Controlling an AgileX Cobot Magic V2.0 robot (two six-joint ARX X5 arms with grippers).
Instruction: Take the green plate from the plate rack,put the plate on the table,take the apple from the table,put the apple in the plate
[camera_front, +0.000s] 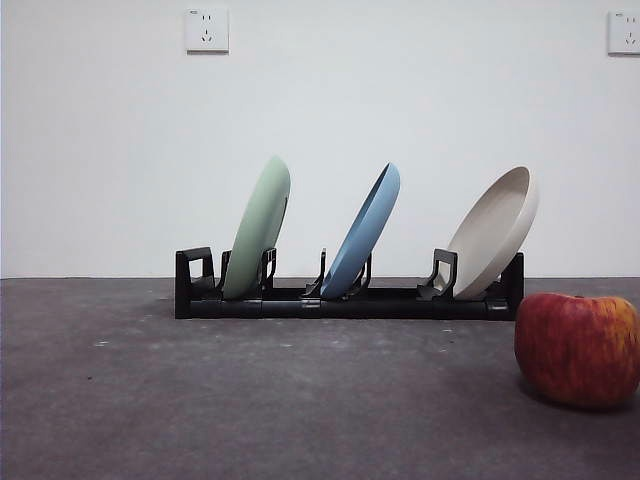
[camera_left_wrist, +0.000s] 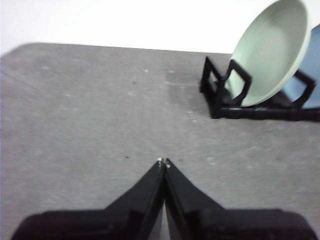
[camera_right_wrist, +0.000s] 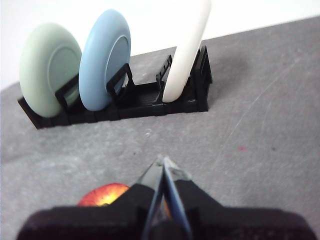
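Note:
The green plate (camera_front: 259, 226) stands tilted in the left slot of the black plate rack (camera_front: 345, 302) on the dark grey table (camera_front: 250, 400). It also shows in the left wrist view (camera_left_wrist: 272, 50) and the right wrist view (camera_right_wrist: 49, 69). The apple (camera_front: 578, 348) sits on the table at the front right, apart from the rack; its top shows in the right wrist view (camera_right_wrist: 104, 195). My left gripper (camera_left_wrist: 163, 162) is shut and empty, some way off the rack's green-plate end. My right gripper (camera_right_wrist: 163, 162) is shut and empty, above the table close to the apple.
A blue plate (camera_front: 363, 232) stands in the rack's middle slot and a beige plate (camera_front: 495, 230) in its right slot. A white wall with two sockets (camera_front: 207, 30) rises behind the table. No arm shows in the front view.

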